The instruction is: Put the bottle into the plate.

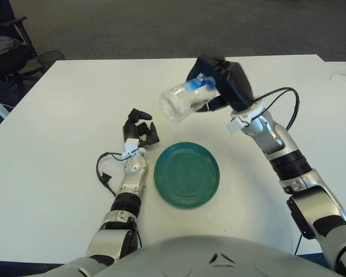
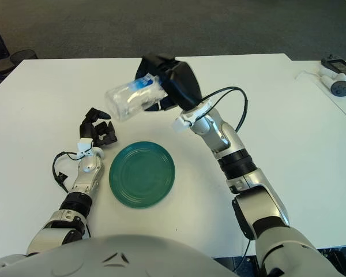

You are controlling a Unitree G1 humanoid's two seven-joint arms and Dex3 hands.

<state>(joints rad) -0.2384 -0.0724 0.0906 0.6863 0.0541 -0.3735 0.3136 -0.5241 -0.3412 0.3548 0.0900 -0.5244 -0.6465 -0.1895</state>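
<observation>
A clear plastic bottle with a blue label is held on its side in the air, its base pointing left and slightly down. My right hand is shut on its neck end, raised well above the white table. The bottle hangs above and behind the far edge of the green plate, which lies empty on the table in front of me. My left hand rests on the table just left of the plate, fingers loosely curled, holding nothing.
A black cable loops beside my left forearm. An office chair and a bin stand off the table's far left corner. Small devices lie on a second table at the far right.
</observation>
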